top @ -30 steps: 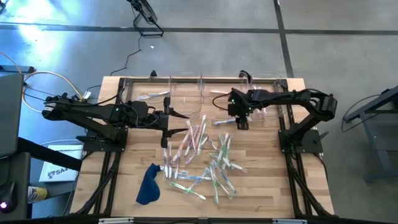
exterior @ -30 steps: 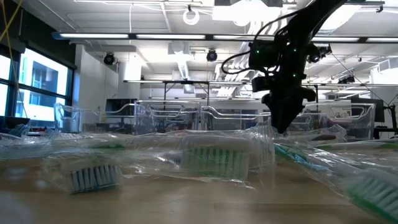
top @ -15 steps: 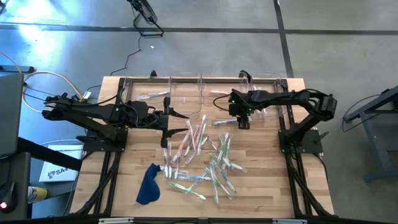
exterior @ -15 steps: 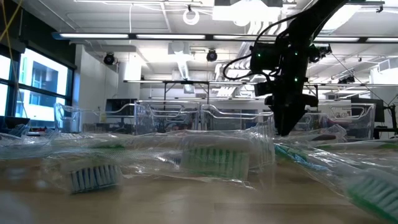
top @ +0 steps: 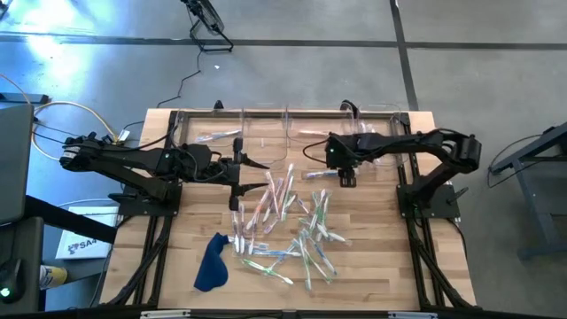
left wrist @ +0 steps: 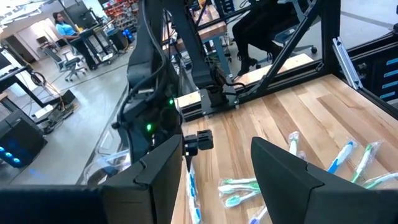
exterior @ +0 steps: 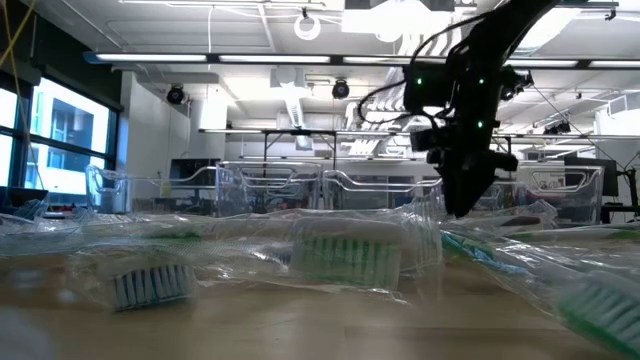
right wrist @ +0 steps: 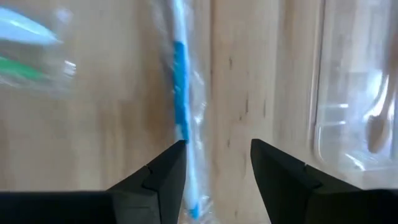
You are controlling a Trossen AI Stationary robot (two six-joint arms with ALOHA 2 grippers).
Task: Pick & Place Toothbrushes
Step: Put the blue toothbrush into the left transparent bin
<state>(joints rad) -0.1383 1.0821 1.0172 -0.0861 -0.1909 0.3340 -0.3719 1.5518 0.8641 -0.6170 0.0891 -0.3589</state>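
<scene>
A wooden table [top: 381, 266] seen from above, with two dark robot arms reaching in from its left and right sides. Along the far edge stands a row of clear plastic bins [top: 266, 133], a few wrapped brushes already lying inside them. The near half of the table is mostly taken up by a loose scatter of toothbrushes [top: 292, 226] in glossy wrappers, spread from the middle toward the near edge, while bare wood stays open at the left and right margins. A dark blue cloth [top: 211, 262] lies crumpled at the near left, just beside the scatter. The right gripper [top: 345, 177] hangs low over the table between the bins and the far end of the pile, its fingers spread apart and holding nothing. In its wrist view a blue-handled toothbrush [right wrist: 180, 118] lies on the wood directly ahead, running lengthwise toward the gap between the two fingers, with a bin wall [right wrist: 323, 93] close alongside. The left gripper [top: 239, 168] hovers at the pile's far left, fingers also spread and empty, with green and blue brushes [left wrist: 239, 186] on the wood beyond it.
</scene>
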